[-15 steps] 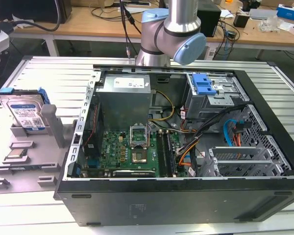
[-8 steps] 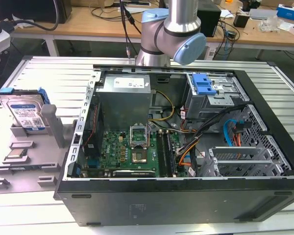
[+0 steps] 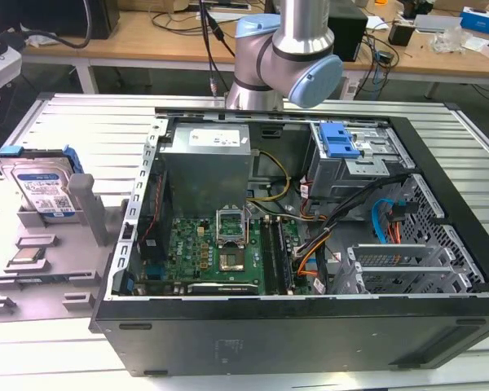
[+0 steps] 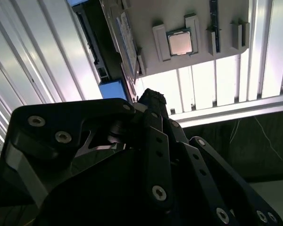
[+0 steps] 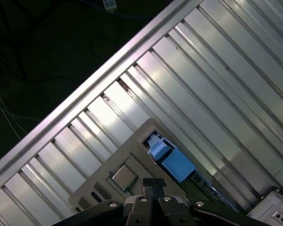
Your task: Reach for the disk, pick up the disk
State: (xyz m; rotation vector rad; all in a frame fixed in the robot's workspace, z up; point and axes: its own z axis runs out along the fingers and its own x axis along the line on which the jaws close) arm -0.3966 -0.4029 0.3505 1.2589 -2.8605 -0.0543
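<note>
One black metal gripper [image 5: 153, 182] shows in the first wrist view. Its two fingers are pressed together with no gap, and they hold nothing.

Just past the fingertips in that view is the disk [image 5: 172, 160]. It is a flat silver hard drive in a blue plastic frame. We look at it here from its thin edge. It is near the fingers but not touching them. Its long edge runs on a slant to the line where the two fingers meet, so I think the fingers are not lined up with it yet.

At the exterior view's left, the disk stands on its edge and leans a little, with its white-and-blue label facing the camera. It sits in a slot of a grey plastic holder [image 3: 65, 273]. A small square silver chip [image 3: 28, 257] lies flat in the same holder, near the disk.

The holder rests on a ribbed silver metal table [image 3: 73, 122]. Beside it, in the middle of the exterior view, is a big black computer case [image 3: 310, 334] with its side open. The silver and blue arm [image 3: 289, 57] rises behind the case. A wooden desk [image 3: 147, 37] with cables stands at the back of the room.
</note>
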